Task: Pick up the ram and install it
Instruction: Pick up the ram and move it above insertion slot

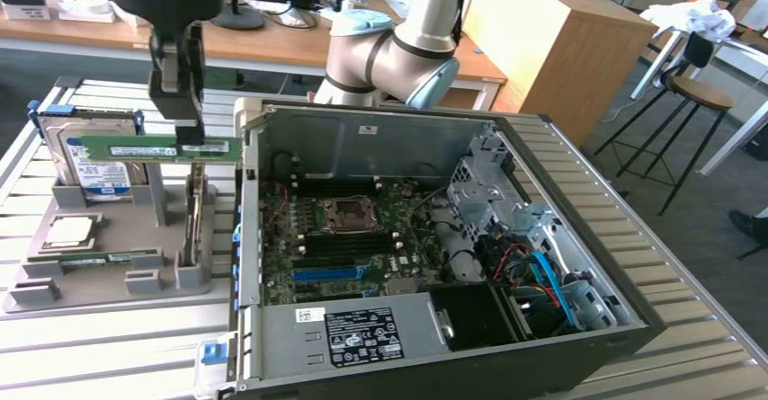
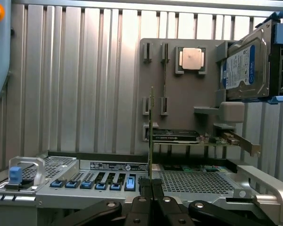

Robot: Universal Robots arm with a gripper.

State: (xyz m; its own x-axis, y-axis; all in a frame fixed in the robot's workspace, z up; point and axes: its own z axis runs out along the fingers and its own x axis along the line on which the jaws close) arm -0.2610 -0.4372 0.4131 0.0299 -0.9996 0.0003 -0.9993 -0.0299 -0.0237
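"Which step was it?"

"The carry, I judged. Beside the open case point(image 1: 360, 144), over the grey holder point(image 1: 108, 279), the gripper point(image 1: 186, 136) pinched the ram point(image 1: 132, 149), held clear."

"And installing?"

"That called for squaring it over a motherboard point(image 1: 348, 247) slot."

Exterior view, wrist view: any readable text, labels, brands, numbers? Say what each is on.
Nothing can be quoted; all print is too small or blurred.
White label on the power supply: unreadable.
Label on the hard drive: blurred.
Pale label on the ram: unreadable.
Dark label strip on the computer case: unreadable.
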